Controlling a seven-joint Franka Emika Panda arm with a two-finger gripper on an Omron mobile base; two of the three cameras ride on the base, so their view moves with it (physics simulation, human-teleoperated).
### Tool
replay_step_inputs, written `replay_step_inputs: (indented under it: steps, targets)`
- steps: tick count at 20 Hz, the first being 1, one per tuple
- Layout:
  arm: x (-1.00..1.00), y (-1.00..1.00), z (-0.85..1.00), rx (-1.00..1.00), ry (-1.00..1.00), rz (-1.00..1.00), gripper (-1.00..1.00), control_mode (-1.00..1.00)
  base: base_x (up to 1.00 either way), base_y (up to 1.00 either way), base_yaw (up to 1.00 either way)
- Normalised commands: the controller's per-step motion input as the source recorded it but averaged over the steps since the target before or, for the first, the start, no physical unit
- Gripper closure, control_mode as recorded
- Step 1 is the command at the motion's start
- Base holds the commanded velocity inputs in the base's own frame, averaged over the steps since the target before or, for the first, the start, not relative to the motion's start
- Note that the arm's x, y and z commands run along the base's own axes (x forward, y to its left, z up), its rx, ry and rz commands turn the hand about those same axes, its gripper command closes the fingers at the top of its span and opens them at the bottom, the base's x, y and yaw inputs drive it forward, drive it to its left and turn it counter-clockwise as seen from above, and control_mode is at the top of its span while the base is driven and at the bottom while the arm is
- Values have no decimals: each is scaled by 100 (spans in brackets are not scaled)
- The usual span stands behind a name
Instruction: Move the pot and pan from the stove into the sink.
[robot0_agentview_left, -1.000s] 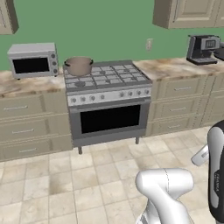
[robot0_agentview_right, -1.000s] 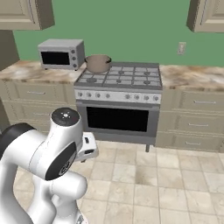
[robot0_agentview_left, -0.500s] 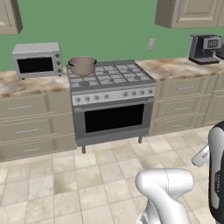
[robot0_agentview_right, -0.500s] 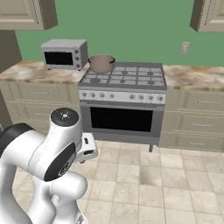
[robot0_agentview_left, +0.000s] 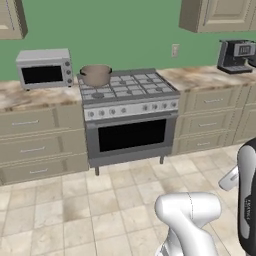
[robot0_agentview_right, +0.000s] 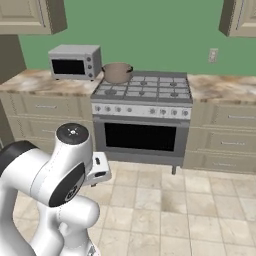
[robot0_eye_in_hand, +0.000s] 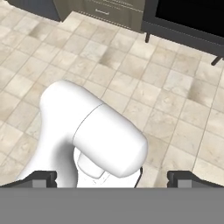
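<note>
The tan-brown pot (robot0_agentview_left: 95, 75) stands on the back left burner of the grey stove (robot0_agentview_left: 128, 95), which is some way ahead of me across the tiled floor; in the right base view the pot (robot0_agentview_right: 117, 72) sits at the back left of the stove (robot0_agentview_right: 142, 90). The pan and the sink are out of view. My arm is folded low over the base, far from the stove. In the hand view my gripper (robot0_eye_in_hand: 113, 179) points down at the floor, its two dark fingertips (robot0_eye_in_hand: 43, 178) wide apart with nothing between them.
A microwave (robot0_agentview_left: 43, 68) sits on the counter left of the stove, a coffee machine (robot0_agentview_left: 236, 55) on the counter to the right. Drawer cabinets (robot0_agentview_left: 35, 137) flank the oven door (robot0_agentview_left: 131, 136). Tiled floor (robot0_agentview_left: 100, 200) lies between me and the stove.
The whole picture has shifted slightly to the right in both base views, so the camera has moved with the base. The arm's pose and the open fingers look the same.
</note>
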Motion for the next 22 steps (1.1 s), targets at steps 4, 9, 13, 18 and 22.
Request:
replay_step_inputs:
  steps: [4,9,13,18,22]
  targets:
    - [0,0,0,0,0,0,-100,100,66,21,0]
    - [0,0,0,0,0,0,-100,100,77,29,-1]
    - [0,0,0,0,0,0,-100,100,77,31,-1]
    - [0,0,0,0,0,0,-100,100,78,32,-1]
    - [0,0,0,0,0,0,-100,100,75,31,-2]
